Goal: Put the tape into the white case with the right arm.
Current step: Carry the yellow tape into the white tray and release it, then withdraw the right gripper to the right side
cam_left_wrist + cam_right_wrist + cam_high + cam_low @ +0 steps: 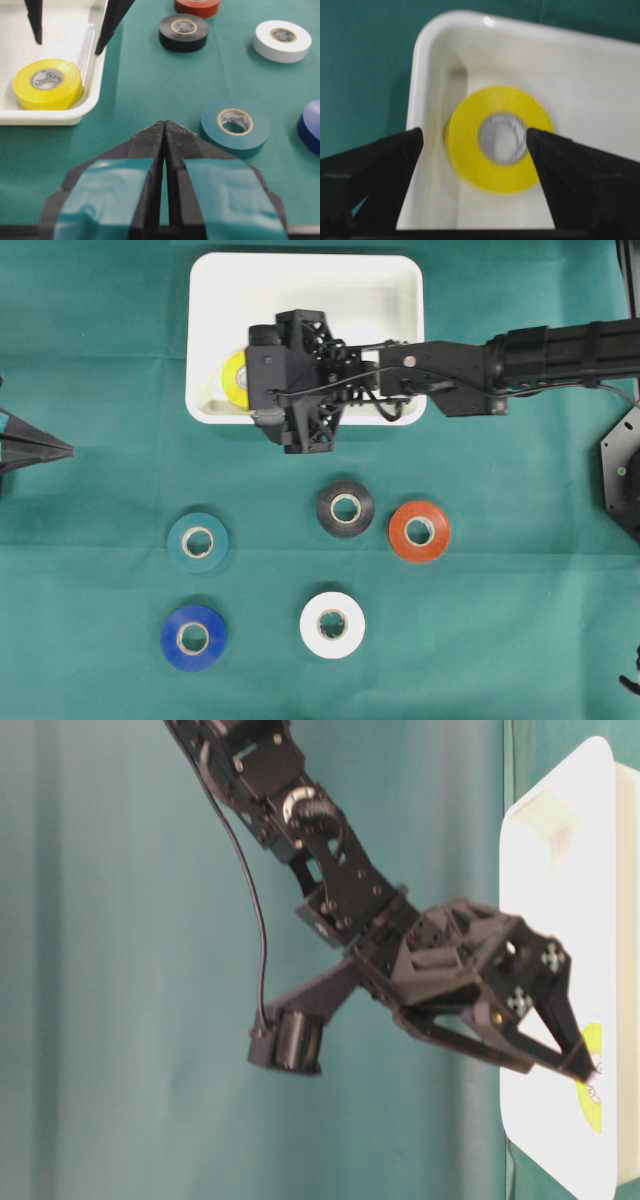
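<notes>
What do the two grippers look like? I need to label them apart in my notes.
The right gripper is all black, with an open-lattice body, long pointed fingers and a thin black cable. The left gripper is black with teal-blue tape patches on its fingers.

Lab bench: green cloth (520, 640), robot arm (560, 352)

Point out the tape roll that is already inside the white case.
The yellow tape roll; it lies flat inside the white case, while the other five rest on the green cloth.
</notes>
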Motion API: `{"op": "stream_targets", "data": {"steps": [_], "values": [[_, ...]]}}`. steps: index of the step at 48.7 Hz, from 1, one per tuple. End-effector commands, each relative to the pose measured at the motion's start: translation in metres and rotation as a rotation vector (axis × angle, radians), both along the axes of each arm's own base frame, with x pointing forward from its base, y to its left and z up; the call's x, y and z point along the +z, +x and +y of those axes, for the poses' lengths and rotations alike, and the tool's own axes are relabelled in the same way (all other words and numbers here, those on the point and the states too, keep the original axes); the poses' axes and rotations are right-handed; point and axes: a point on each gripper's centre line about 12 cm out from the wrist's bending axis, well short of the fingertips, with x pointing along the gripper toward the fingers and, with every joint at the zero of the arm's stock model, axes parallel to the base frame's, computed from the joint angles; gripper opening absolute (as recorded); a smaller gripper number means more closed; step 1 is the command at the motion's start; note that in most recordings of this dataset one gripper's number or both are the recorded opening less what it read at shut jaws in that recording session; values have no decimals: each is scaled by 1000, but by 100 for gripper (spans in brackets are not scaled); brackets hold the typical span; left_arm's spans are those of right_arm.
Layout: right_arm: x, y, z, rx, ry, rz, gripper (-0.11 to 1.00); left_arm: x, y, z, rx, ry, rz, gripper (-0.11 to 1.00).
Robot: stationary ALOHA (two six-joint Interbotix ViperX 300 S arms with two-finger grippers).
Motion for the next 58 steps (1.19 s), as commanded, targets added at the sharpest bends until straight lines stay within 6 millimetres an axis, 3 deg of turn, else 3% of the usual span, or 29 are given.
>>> {"op": "stream_targets", "data": {"steps": [1, 33, 58], "values": [[28, -8, 1, 0, -8, -57, 67, 3, 1, 1, 5, 0, -3, 0], [28, -106, 19, 18, 7, -47, 67, 3, 1, 1, 5, -2, -3, 0], [20, -164, 32, 28, 34, -85, 67, 4, 1, 1, 5, -2, -5, 0]]}}
